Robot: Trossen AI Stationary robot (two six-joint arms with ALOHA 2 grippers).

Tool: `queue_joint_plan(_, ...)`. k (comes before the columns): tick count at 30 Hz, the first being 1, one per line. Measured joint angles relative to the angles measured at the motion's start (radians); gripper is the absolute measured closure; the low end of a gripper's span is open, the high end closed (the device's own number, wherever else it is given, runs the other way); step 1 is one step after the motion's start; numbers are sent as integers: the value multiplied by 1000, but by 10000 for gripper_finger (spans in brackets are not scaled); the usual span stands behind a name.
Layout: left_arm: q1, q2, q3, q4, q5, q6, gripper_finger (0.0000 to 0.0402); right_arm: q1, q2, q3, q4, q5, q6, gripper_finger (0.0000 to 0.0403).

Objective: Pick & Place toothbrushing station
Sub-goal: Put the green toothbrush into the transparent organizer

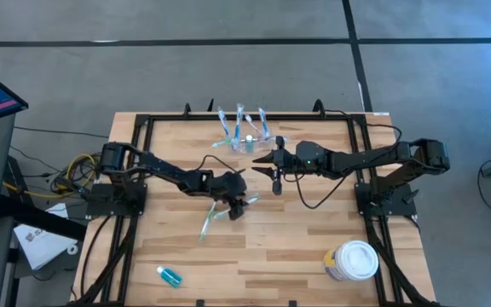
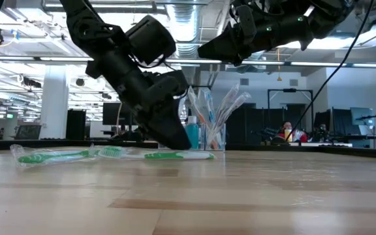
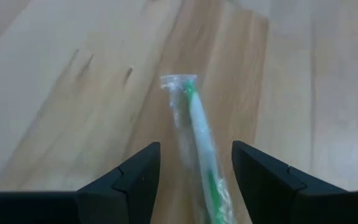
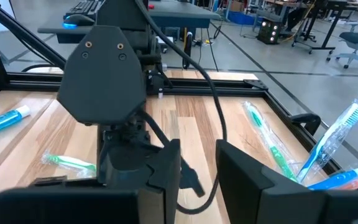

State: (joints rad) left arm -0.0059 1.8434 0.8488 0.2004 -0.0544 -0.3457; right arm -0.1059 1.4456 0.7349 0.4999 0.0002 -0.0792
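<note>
The wooden table point(image 1: 254, 256) carries everything, and the toothbrushing station point(image 1: 251, 143) serves as the landmark: a small clear holder at the table's far edge, near the middle, with blue wrapped toothbrushes point(image 1: 225, 124) standing in it.

The left arm reaches from its base toward the table's centre. The left gripper point(image 1: 238, 206) is nearer the camera side than the station and well apart from it, tipped down at the wood. Its fingers point(image 3: 135, 177) are spread, released, with a green wrapped toothbrush point(image 3: 201, 134) lying flat on the table between them, not clamped.

The right arm comes in from the other side. The right gripper point(image 1: 277, 175) hangs just beside the station, on its near side, raised above the table in the low view. Its fingers point(image 4: 241, 171) are parted with nothing between them.

Another green wrapped toothbrush point(image 1: 206, 223) lies beyond the left gripper, farther from the station.

A white-lidded tub point(image 1: 353, 260) and a small blue tube point(image 1: 169, 275) lie toward the near edge, far from the station.
</note>
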Motion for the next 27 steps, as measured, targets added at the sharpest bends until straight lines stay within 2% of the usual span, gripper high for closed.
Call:
queue_joint_plan(7, -14, 3, 0, -2, 8, -2, 208, 0, 0, 0, 1, 0, -2, 310)
queue_joint_plan(16, -17, 26, 1, 4, -32, -31, 219, 0, 0, 0, 1, 0, 0, 310)
queue_joint_plan(18, -15, 23, 0, -1, -35, -34, 238, 0, 0, 0, 1, 0, 0, 310)
queue_joint_plan(27, -21, 32, -7, 1, -61, -49, 371, 0, 0, 0, 1, 0, 1, 310)
